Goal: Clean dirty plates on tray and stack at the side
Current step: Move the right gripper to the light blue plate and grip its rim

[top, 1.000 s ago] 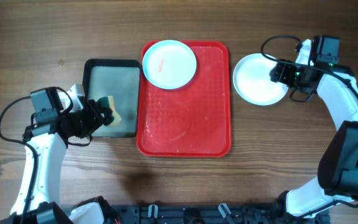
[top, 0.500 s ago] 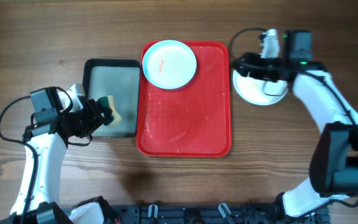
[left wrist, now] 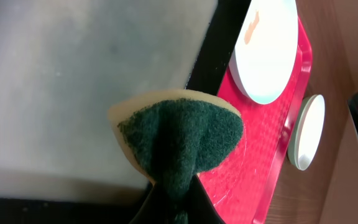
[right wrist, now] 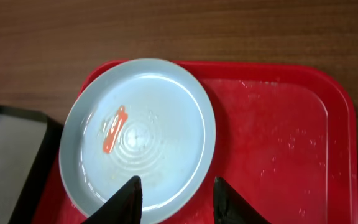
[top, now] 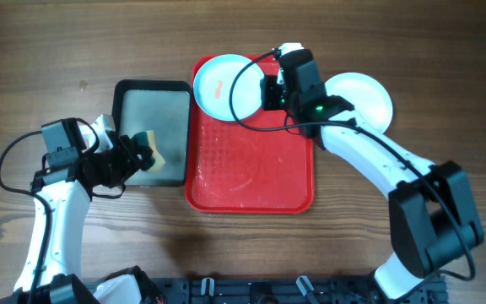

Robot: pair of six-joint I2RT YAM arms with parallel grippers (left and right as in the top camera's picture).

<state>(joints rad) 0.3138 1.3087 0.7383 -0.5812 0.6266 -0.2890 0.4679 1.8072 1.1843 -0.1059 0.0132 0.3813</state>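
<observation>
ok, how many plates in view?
2. Smeared light blue plate in the red tray's far-left corner; white plate on the table beside the tray, maybe hiding another.

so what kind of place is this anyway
Most likely a robotics lab bench staged for a dish-cleaning drill, not a real kitchen. A wooden table holds a red tray with one smeared plate, a sponge is gripped over a dark grey tray, and two robot arms work it.
</observation>
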